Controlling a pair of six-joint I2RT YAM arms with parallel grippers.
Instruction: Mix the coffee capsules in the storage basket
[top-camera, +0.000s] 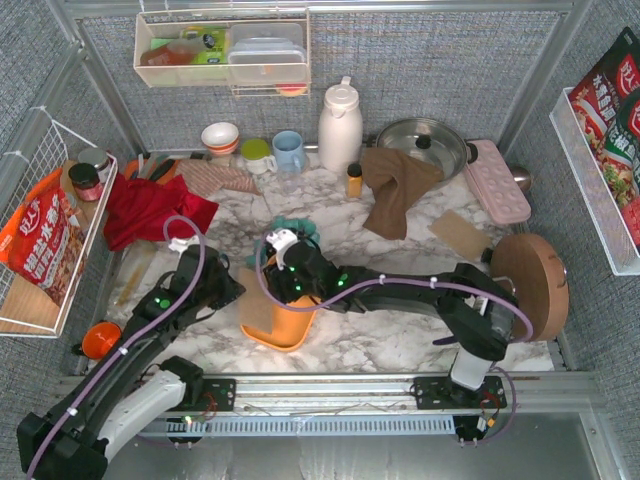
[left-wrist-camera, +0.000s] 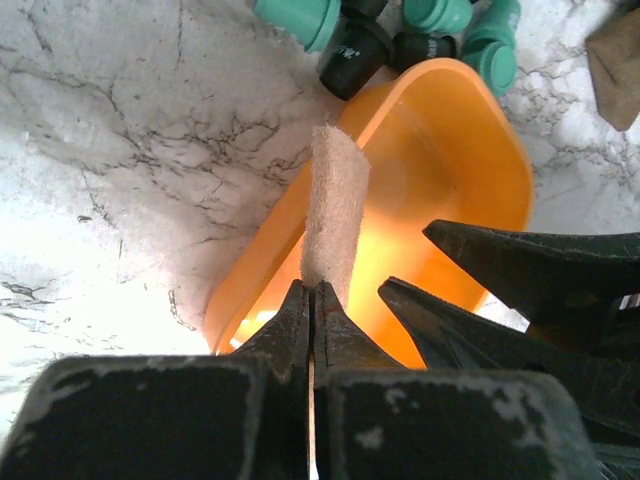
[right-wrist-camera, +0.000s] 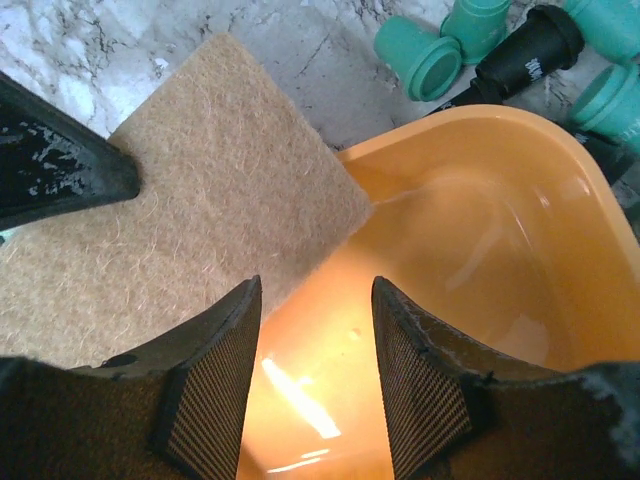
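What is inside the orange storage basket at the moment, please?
The visible inside of the storage basket is bare orange plastic; the coffee capsules lie on the marble beyond its far rim. The right hand covers the nearest part.

Left gripper (left-wrist-camera: 313, 292) clamped on tan fibre pad (left-wrist-camera: 335, 200), edge-on above orange storage basket (left-wrist-camera: 455, 140). Coffee capsules (left-wrist-camera: 350, 58) lie on the marble worktop (left-wrist-camera: 120, 150) past the basket's far rim.
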